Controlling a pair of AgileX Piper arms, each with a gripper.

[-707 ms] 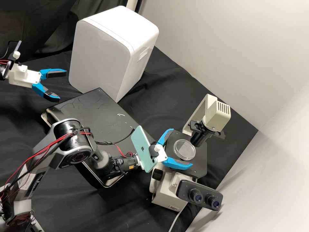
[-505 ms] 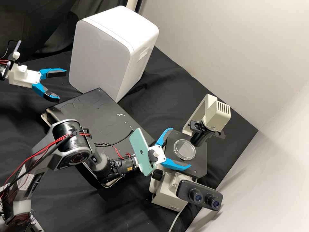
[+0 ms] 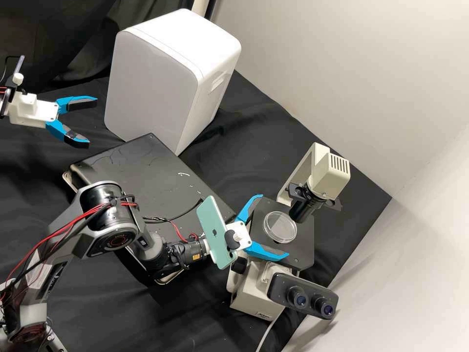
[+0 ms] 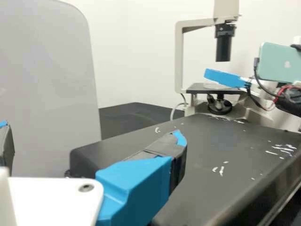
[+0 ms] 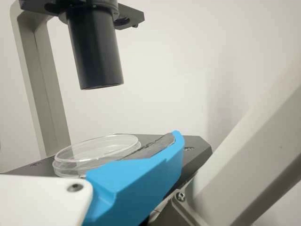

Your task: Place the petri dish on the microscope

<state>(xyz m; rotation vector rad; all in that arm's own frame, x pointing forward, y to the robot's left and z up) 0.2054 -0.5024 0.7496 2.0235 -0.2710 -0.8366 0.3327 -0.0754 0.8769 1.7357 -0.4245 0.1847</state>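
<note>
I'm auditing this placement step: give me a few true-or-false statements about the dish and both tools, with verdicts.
1. The petri dish rests on the stage of the microscope. True.
2. The right tool is shut on the dish. False: its fingers are spread open.
3. The left tool is open, near the white box. True.
4. The dish is tilted on edge. False: it lies flat below the dark lens tube.

One dish [image 3: 280,226], one microscope [image 3: 254,287], perhaps one tray [image 3: 141,171]
</note>
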